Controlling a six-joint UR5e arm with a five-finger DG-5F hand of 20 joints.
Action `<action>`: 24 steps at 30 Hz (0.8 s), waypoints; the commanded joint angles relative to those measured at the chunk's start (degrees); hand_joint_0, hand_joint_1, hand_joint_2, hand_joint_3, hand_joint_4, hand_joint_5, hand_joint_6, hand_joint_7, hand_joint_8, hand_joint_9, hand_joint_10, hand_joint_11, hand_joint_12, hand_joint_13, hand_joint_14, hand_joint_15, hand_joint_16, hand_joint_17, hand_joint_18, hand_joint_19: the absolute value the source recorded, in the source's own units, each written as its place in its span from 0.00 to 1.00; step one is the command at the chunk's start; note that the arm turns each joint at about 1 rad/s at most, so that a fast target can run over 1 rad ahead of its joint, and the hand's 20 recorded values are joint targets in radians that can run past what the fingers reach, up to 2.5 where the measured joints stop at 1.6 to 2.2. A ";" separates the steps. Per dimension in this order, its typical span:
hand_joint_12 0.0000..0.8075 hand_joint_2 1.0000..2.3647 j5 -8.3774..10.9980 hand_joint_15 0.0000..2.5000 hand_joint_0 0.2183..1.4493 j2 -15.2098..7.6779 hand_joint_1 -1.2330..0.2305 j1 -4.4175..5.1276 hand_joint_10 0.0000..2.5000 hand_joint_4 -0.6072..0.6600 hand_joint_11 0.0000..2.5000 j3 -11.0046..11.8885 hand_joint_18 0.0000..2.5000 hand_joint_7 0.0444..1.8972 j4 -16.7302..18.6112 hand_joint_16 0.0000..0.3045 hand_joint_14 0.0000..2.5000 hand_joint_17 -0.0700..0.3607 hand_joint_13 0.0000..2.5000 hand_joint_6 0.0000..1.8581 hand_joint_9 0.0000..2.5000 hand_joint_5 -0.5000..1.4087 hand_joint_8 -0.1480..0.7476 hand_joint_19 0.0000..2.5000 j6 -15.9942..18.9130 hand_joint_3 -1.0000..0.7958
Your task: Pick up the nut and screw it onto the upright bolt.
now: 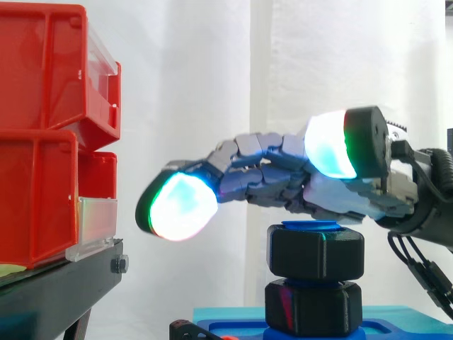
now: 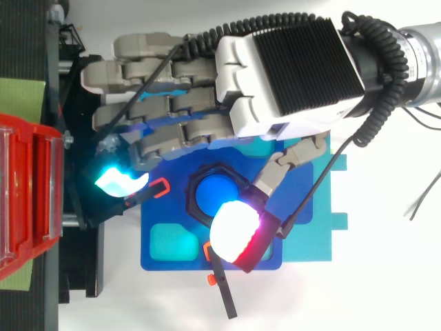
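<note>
White curtain [image 1: 212, 71] behind; red bins [image 1: 42, 142] stacked on the black stand [image 1: 64, 283] at the view's left, blue base plate [image 2: 165, 255] low in the middle

Nut [image 1: 315, 251]: black, hexagonal, sitting on the upright bolt [image 2: 213, 194], whose blue tip shows just at the nut's top face. Second black hex piece [image 1: 311, 306] directly under it, the two touching or nearly so; cannot tell whether that one is another nut or part of the bolt's foot

Hand [image 2: 289, 69]: over the bolt, fingers [image 2: 186, 103] stretched out nearly straight toward the bins, side by side, holding nothing. Thumb pad [image 2: 234, 231] glows white and red beside the nut from above; from the side it sits above the nut's top, so judged clear of it. Underside of the hand close over the bolt tip; contact not resolvable

Step, as judged: pick-up is done and the nut is started on the thread. What is in hand is the turning, or a regrip between turns

Next move calls for lowering, closing thumb and fingers onto opposite flats of the nut, then rotating about the bolt axis without tilting
</note>
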 commanded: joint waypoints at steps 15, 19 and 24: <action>0.36 0.00 -2.42 0.00 0.14 0.15 0.82 -0.30 0.00 0.56 0.00 -1.10 0.00 0.35 -1.00 0.13 0.00 0.37 0.00 0.27 0.15 0.16 0.41 0.00 0.07 0.28; 0.36 0.00 -3.21 0.00 0.15 0.15 0.81 -0.30 0.00 0.58 0.00 -1.10 0.00 0.37 -1.00 0.13 0.00 0.37 0.00 0.27 0.15 0.17 0.41 0.00 0.07 0.28; 0.36 0.00 -4.44 0.00 0.15 0.59 0.80 -0.21 0.00 0.58 0.00 -1.10 0.00 0.38 -1.00 0.12 0.00 0.36 0.00 0.27 0.17 0.17 0.42 0.00 -0.80 0.28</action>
